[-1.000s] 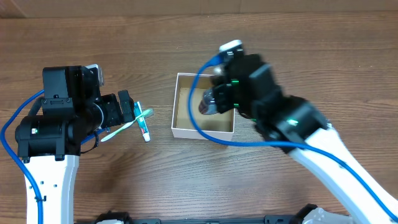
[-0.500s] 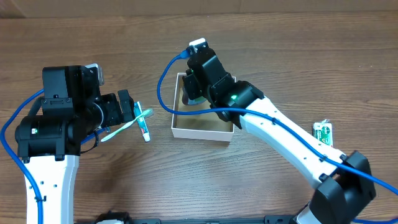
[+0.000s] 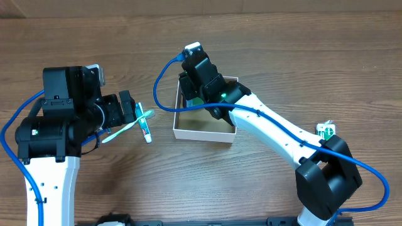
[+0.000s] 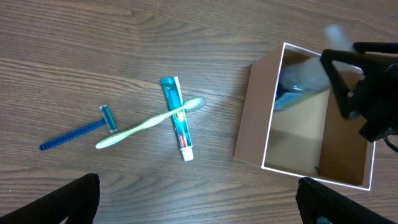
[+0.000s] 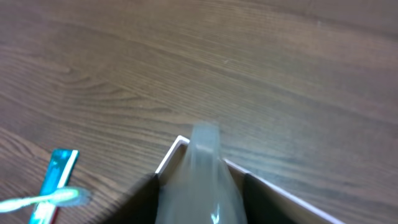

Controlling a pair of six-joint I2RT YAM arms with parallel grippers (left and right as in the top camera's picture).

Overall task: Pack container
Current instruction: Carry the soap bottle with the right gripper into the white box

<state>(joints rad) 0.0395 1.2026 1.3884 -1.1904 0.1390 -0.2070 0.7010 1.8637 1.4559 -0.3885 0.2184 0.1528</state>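
Observation:
The container [image 3: 204,134] is a small white box with a brown inside, at the table's middle; it also shows in the left wrist view [image 4: 249,124] and the right wrist view [image 5: 171,154]. My right gripper [image 3: 195,94] is opening around a translucent bottle [image 5: 202,168] with a blue label [image 4: 298,84], holding it over the box's far left corner. The view is blurred, so I cannot tell if the bottle touches the floor. My left gripper [image 3: 130,110] is open and empty [image 4: 202,208], left of the box.
A green toothbrush [image 4: 143,126] lies across a blue toothpaste tube [image 4: 177,118], with a blue razor [image 4: 78,130] beside them, all left of the box. A small green packet [image 3: 326,132] lies at the far right.
My right gripper has moved left and farther back with the bottle, from over the box's middle to its far left corner. The left arm has not moved.

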